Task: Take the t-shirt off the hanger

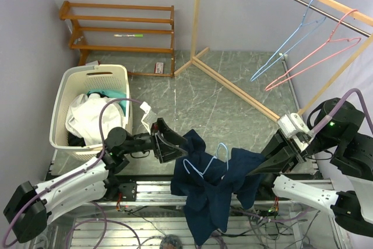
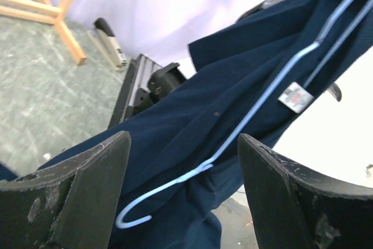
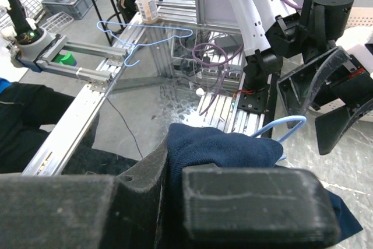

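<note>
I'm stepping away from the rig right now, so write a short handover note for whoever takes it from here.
Left gripper: open, fingers standing apart at the t-shirt's left side, gripping nothing.
Right gripper: shut on a fold of the t-shirt.
Things: the t-shirt hangs between the two arms near their bases. The hanger is still in it, its hook poking up at the neck.
Done: the t-shirt is held up by the right gripper.
Left: get the hanger out of the t-shirt. Probably the left gripper should take the hanger's wire and draw it free.
</note>
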